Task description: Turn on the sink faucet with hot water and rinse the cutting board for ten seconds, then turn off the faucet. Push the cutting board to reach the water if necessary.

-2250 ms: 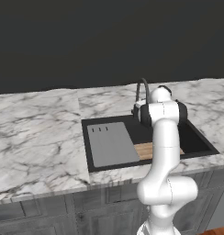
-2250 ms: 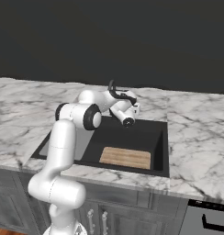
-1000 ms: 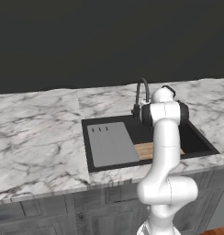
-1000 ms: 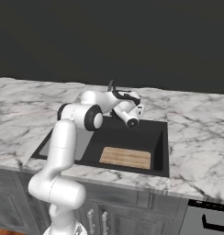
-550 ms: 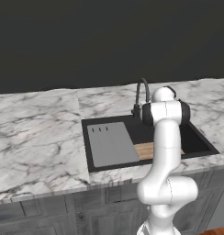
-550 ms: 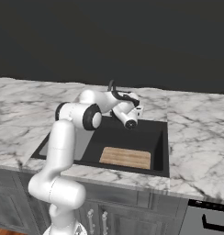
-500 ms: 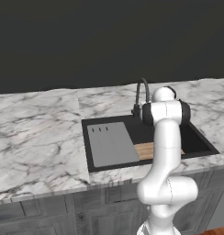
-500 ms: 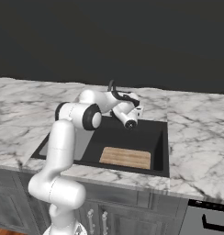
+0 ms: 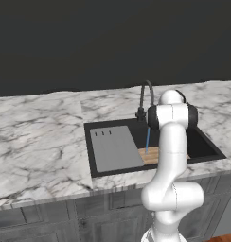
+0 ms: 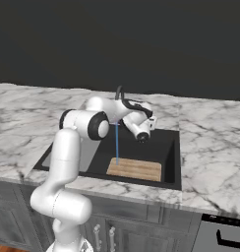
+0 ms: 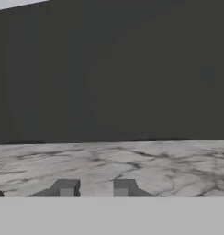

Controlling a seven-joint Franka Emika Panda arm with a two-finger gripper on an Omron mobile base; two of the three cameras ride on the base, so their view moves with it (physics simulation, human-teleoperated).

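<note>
The black sink (image 9: 205,144) (image 10: 167,147) is set in the marble. At its back edge stands the dark gooseneck faucet (image 9: 147,96) (image 10: 121,95). A thin light-blue stream of water (image 9: 147,140) (image 10: 116,141) falls from the spout onto the left end of the tan cutting board (image 9: 150,153) (image 10: 135,170), which lies flat on the sink floor near the front wall. My gripper (image 10: 151,121) (image 11: 95,187) hovers over the sink to the right of the faucet, level with its base. It faces the back counter and is open, with nothing between its fingertips (image 11: 65,187).
A plain grey panel (image 9: 115,147) with three small slots covers the sink's left half. Marble countertop (image 9: 37,137) (image 10: 210,142) stretches on both sides, with a dark wall behind it. My own arm crosses the front of the sink in the left base view.
A stream of water now runs from the faucet onto the board; no water showed before. My hand has dropped slightly beside the faucet base.
</note>
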